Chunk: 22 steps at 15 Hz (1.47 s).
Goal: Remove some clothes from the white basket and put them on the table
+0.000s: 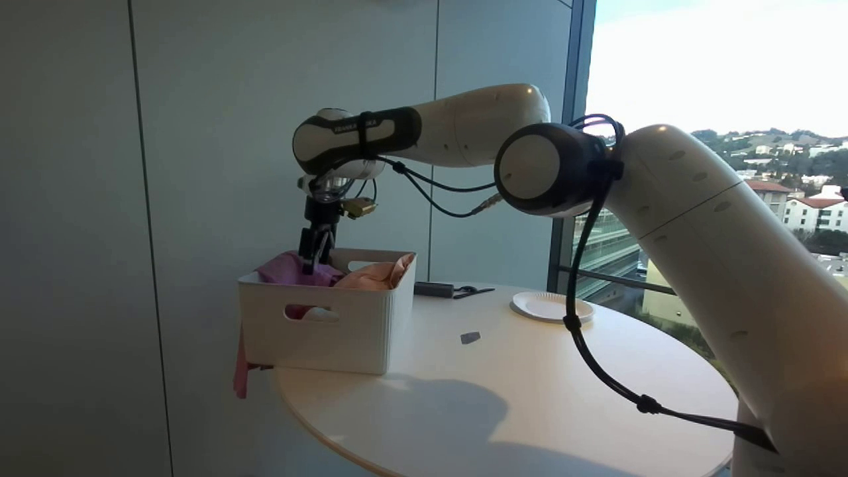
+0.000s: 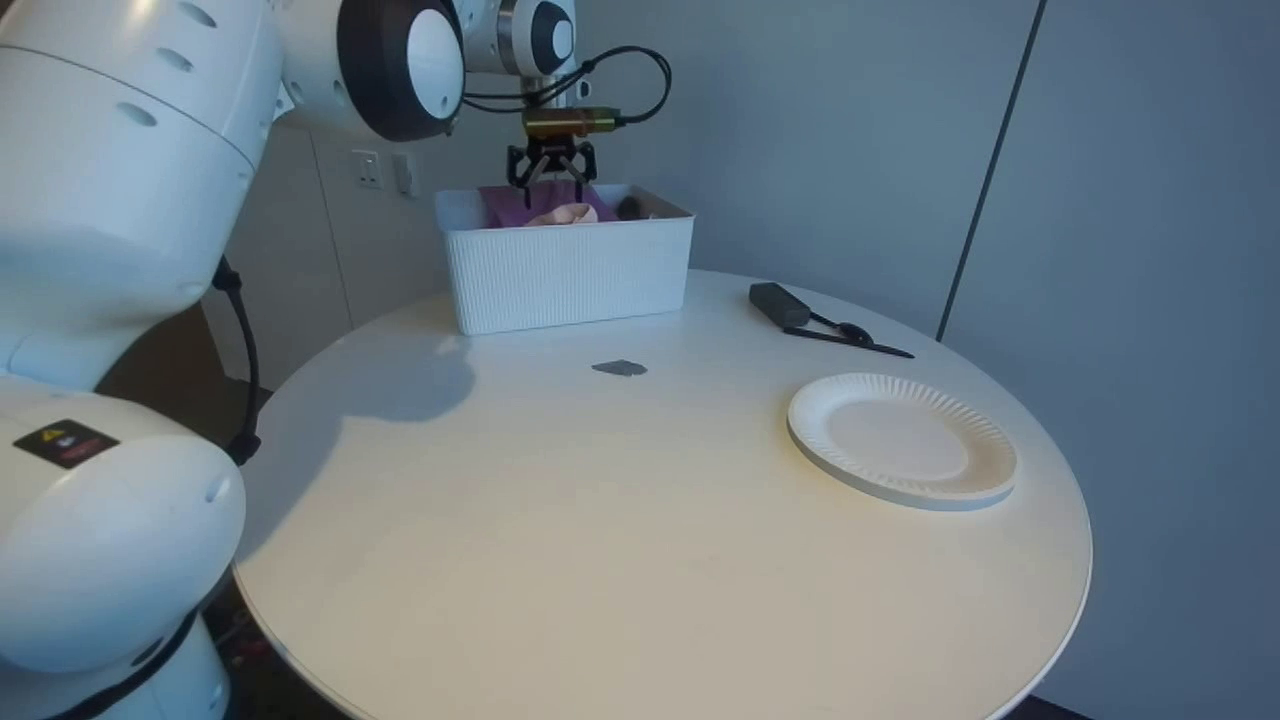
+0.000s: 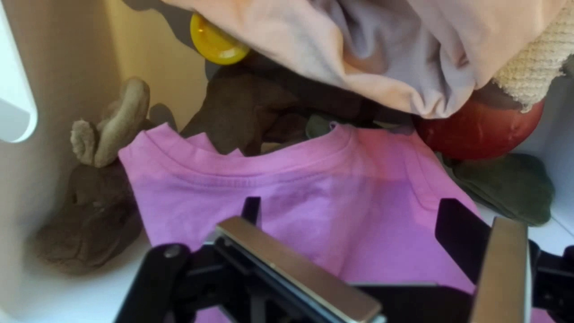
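The white basket [image 1: 358, 338] stands at the table's edge; it also shows in an exterior view [image 2: 570, 280]. A purple-pink shirt [image 3: 309, 179] lies in it, neckline up in the wrist view; it shows in both exterior views [image 1: 281, 268] [image 2: 503, 205]. A peach cloth [image 3: 381, 49] lies beside it, also seen in both exterior views [image 1: 371, 275] [image 2: 568, 213]. My gripper [image 3: 352, 208] is open, pointing down over the shirt, its fingers apart with nothing clearly pinched. In both exterior views the fingertips [image 1: 315, 264] [image 2: 553, 196] are at about rim height; contact with the shirt is unclear.
The basket also holds a red round object [image 3: 480, 128], a yellow round item [image 3: 217, 42], brown soft things [image 3: 89, 220] and a green one [image 3: 506, 188]. On the table [image 2: 620, 520] are a plate [image 2: 900, 440], black utensils [image 2: 840, 335] and a grey scrap [image 2: 620, 368].
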Each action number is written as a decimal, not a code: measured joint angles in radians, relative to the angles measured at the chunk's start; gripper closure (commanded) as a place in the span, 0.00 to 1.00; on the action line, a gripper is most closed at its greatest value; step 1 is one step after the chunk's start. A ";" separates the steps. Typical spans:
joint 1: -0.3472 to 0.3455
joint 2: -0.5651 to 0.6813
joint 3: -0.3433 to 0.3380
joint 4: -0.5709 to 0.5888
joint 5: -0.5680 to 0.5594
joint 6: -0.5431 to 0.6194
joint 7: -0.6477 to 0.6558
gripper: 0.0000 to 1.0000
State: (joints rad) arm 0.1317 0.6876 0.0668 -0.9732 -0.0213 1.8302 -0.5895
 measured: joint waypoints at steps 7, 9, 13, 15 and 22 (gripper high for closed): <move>-0.005 0.078 0.026 0.108 0.039 0.070 -0.055 0.00; -0.007 0.091 0.036 0.135 0.049 0.082 -0.062 0.00; -0.007 0.117 0.036 0.163 0.049 0.050 -0.062 0.00; -0.009 0.132 0.035 0.175 0.049 0.019 -0.062 0.25; -0.014 0.168 0.030 0.217 0.047 -0.025 -0.061 0.72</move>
State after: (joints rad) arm 0.1173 0.8554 0.0968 -0.7557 0.0255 1.8047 -0.6508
